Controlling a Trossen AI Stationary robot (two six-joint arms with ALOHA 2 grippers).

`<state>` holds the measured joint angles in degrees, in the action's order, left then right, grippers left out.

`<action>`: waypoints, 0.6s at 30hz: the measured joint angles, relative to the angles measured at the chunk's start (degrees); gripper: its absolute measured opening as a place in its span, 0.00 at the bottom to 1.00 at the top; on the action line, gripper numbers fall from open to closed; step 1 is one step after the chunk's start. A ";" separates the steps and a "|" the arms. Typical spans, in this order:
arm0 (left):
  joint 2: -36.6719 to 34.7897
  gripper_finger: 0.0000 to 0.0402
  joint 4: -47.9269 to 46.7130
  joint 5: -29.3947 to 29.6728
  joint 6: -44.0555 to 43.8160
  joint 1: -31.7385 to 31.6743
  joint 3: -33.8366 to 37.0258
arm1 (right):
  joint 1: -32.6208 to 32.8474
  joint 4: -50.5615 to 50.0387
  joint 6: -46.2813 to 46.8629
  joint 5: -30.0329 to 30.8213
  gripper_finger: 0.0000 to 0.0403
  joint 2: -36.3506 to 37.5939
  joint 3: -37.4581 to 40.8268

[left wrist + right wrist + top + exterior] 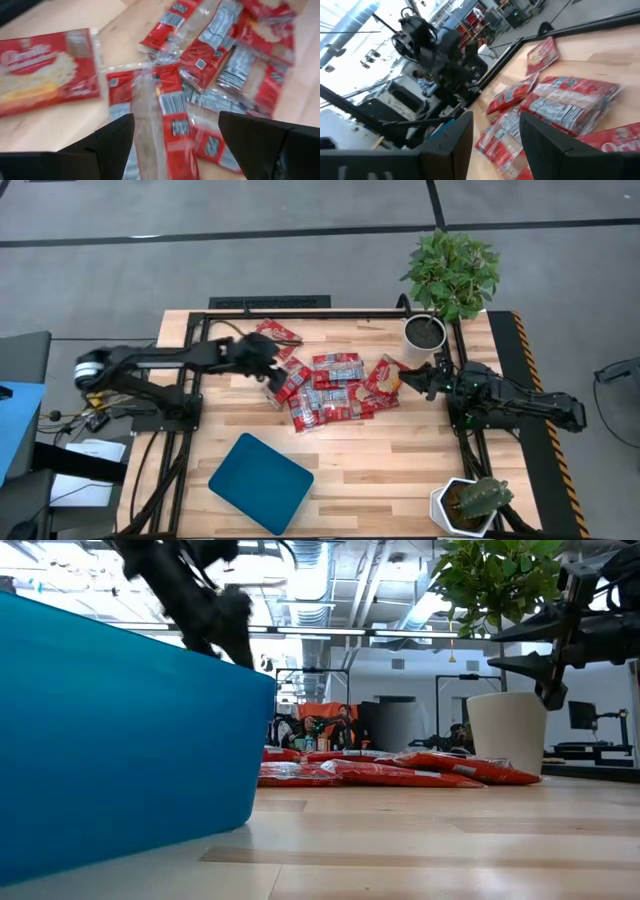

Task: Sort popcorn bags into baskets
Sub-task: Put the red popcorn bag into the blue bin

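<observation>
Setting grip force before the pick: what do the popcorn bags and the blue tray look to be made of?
The popcorn bags look like thin glossy plastic film: clear crinkled seams and glare show in the left wrist view. The blue tray looks like smooth matte moulded plastic, judging by its even colour and rounded corners, though that is less certain. The left pincer hangs open above one bag.

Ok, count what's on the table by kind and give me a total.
Popcorn bags: about 8; they overlap, so the count is not exact
Blue tray: 1
White plant pots: 2
Total: about 11
</observation>
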<state>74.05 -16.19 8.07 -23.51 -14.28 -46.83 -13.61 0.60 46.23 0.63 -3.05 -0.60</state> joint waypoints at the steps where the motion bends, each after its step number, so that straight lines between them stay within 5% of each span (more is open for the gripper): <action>1: 2.21 0.69 1.60 0.26 0.47 0.20 0.00 | 0.01 0.00 -0.27 0.19 0.47 0.00 0.00; 12: 20.08 0.67 9.49 1.78 -2.27 0.03 0.00 | 0.00 -0.16 -1.26 0.63 0.47 0.00 0.00; 18: 23.44 0.42 9.01 1.83 -4.75 0.06 -0.17 | 0.00 -0.17 -1.23 0.65 0.46 0.00 0.00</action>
<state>97.49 -7.18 9.90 -28.26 -14.22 -47.00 -13.61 0.43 44.99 1.28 -3.05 -0.60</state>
